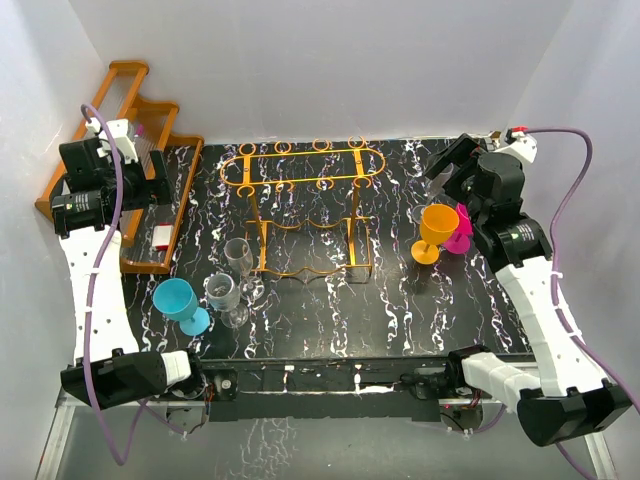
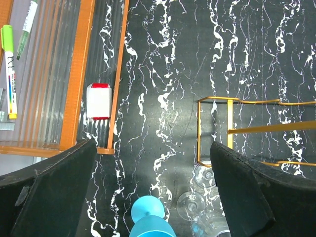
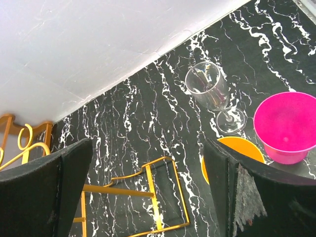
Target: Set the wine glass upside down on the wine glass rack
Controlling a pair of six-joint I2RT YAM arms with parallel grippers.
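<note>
Widely parted, empty: matte black left fingers and right fingers; looped gold-wire wine glass rack.

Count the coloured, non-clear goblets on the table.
3. A blue goblet stands front left beside the clear glasses; an orange goblet and a pink goblet stand together on the right, pink partly behind orange. More could be hidden from view.
</note>
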